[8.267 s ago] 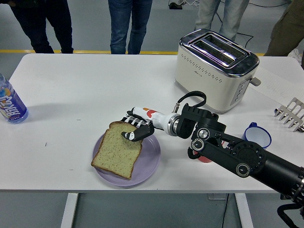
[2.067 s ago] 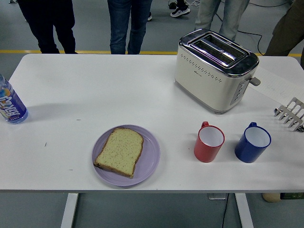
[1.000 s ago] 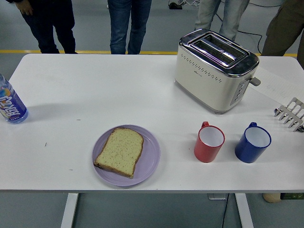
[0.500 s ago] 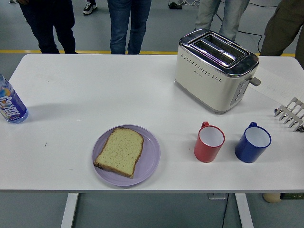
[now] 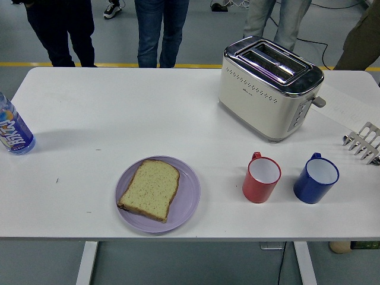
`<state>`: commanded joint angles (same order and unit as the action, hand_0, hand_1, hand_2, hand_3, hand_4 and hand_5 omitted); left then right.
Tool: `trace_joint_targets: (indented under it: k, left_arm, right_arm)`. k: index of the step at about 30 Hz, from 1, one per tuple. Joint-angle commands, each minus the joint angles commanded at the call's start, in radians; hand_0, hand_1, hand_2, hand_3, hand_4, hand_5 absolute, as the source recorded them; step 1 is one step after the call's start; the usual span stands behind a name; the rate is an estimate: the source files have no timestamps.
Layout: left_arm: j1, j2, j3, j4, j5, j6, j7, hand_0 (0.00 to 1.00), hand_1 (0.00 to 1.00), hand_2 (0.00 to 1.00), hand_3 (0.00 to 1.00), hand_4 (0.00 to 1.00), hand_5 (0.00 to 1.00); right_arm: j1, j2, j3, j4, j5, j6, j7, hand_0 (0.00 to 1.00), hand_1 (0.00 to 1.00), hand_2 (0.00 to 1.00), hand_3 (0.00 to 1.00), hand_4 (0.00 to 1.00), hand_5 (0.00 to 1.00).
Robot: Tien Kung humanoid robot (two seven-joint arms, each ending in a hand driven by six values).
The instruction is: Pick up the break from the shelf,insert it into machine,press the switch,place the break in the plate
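At the far left edge of the frame, a plastic bottle point(image 5: 13, 132) with a blue and purple label stands on the white counter point(image 5: 119, 113), partly cut off by the picture's border. Lower centre-left, a lilac plate point(image 5: 158, 194) sits near the counter's near edge, and the slice of bread point(image 5: 149, 190) lies flat on it, its rounded top toward the upper right and its crust just inside the plate's rim. Right of the plate, a red mug point(image 5: 261, 177) stands upright with its white inside showing and its handle turned to the far side. Just beside it to the right is a blue mug point(image 5: 316, 177), also upright, the two apart. In the upper right, a cream and chrome toaster point(image 5: 269, 86) stands at an angle, both slots empty, its lever on the right-hand end. At the right edge, a metal rack point(image 5: 363, 143) juts into view. Several people's legs point(image 5: 160, 29) stand beyond the far side, along the top of the frame. Neither robot hand shows anywhere in the picture, so whether they are open or closed is unknown.
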<state>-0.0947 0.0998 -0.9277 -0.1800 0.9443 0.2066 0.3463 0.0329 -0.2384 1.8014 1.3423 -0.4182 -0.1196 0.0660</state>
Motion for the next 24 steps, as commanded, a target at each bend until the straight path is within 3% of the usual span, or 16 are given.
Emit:
trace_joint_targets:
  k: [24]
  left_arm:
    - [-0.007, -0.002, 0.007, 0.0, -0.014, 0.003, -0.005, 0.627, 0.495, 0.5, 0.536, 0.318, 0.807]
  right_arm:
    - [0.002, 0.002, 0.01, -0.003, -0.003, -0.01, -0.013, 0.727, 0.648, 0.661, 0.63, 0.458, 0.35]
